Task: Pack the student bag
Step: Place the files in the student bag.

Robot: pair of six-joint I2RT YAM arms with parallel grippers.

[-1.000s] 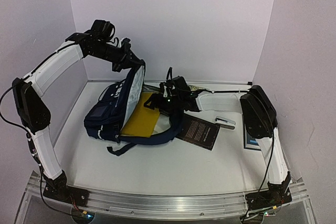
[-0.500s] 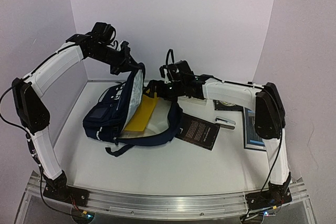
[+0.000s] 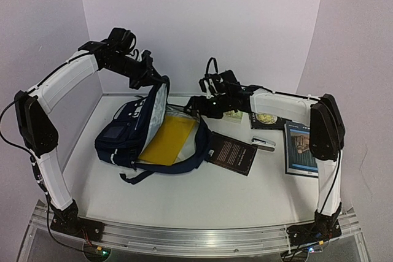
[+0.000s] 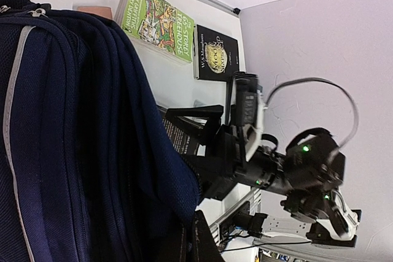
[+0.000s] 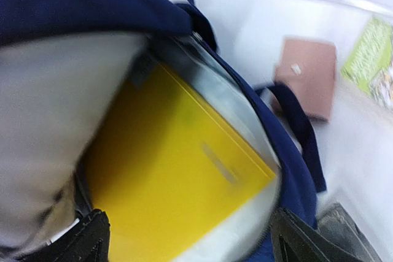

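Note:
The student bag (image 3: pixel 126 136) lies open on the table, navy with a pale lining. My left gripper (image 3: pixel 156 81) is shut on the bag's upper flap and holds it raised. In the left wrist view the student bag's fabric (image 4: pixel 80 121) fills the left side, pinched in my left gripper (image 4: pixel 190 243) at the bottom edge. A yellow book (image 3: pixel 167 139) lies flat inside the opening. My right gripper (image 3: pixel 193 107) hangs open just right of the opening, holding nothing. From the right wrist, the yellow book (image 5: pixel 172 182) sits in the student bag (image 5: pixel 295 170) beyond my right gripper (image 5: pixel 190 246).
A black booklet (image 3: pixel 232 154), a small white item (image 3: pixel 264 143) and a blue book (image 3: pixel 301 147) lie right of the bag. A black book (image 3: pixel 267 119) and a green book (image 3: pixel 232 115) lie at the back. A brown flat item (image 5: pixel 307 78) lies behind the bag.
My right gripper let go of the yellow book and drew back up and to the right. The book dropped flat into the bag. My left gripper kept its hold on the flap.

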